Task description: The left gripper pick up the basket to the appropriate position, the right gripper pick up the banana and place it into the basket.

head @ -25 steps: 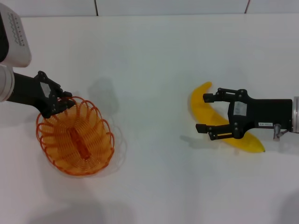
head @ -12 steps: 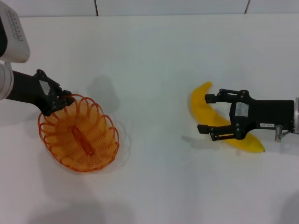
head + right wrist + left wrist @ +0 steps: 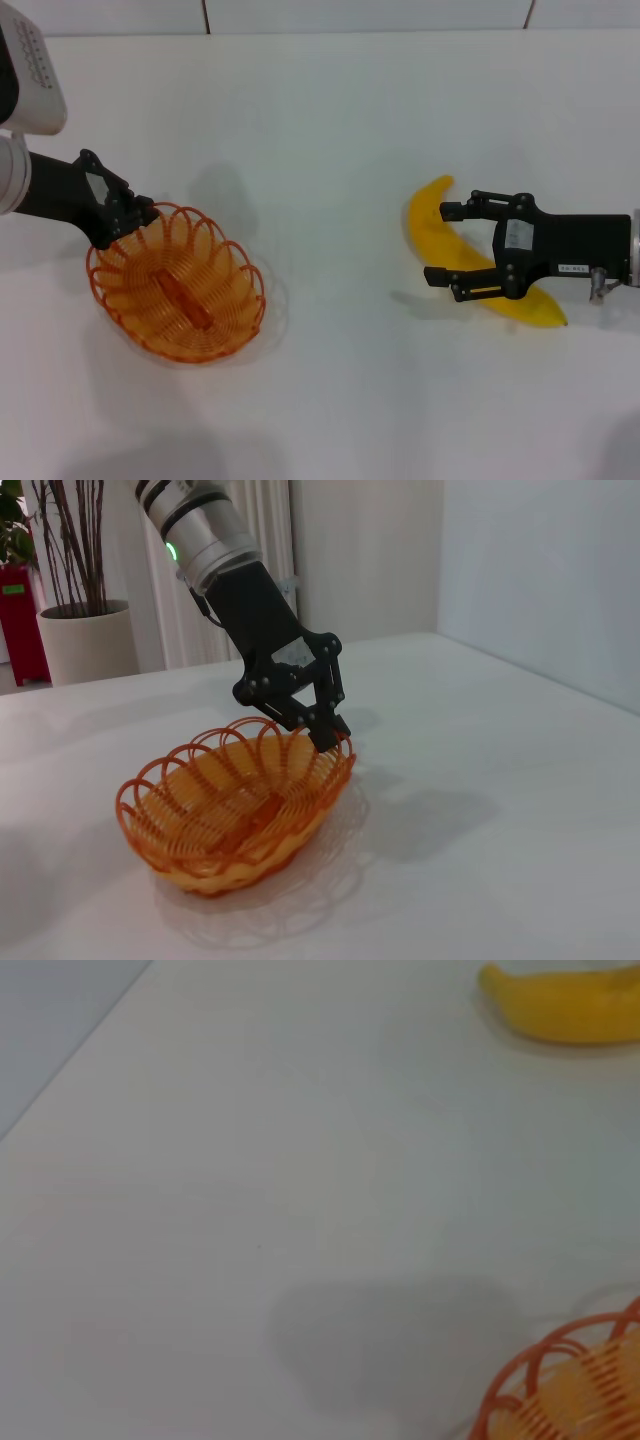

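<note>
On the left side of the white table [image 3: 330,120] sits the orange wire basket [image 3: 178,283]. It is a shallow oval bowl with a loopy rim. The left gripper [image 3: 133,215] is a black claw on a white arm with a green light. It reaches down to the edge of the basket that is nearest the robot's left side. Its two fingers are pinched tight on one of the wire loops of the rim. In the right wrist view you can see the claw [image 3: 325,728] biting the rim, and the basket [image 3: 235,800] looks tipped up a little at that end, with a soft shadow under it.

On the right side of the table lies the yellow banana [image 3: 452,250]. It is smooth and curved, and it rests flat on the table, well apart from the basket. The right gripper [image 3: 446,243] is the black claw with a small white label. It hangs right over the middle of the banana. Its fingers are spread wide, one on each side of the banana. I cannot tell if the fingertips touch it.

The left wrist view shows only a bit of the basket rim [image 3: 560,1380] and one end of the banana [image 3: 560,1005] far across the table.
</note>
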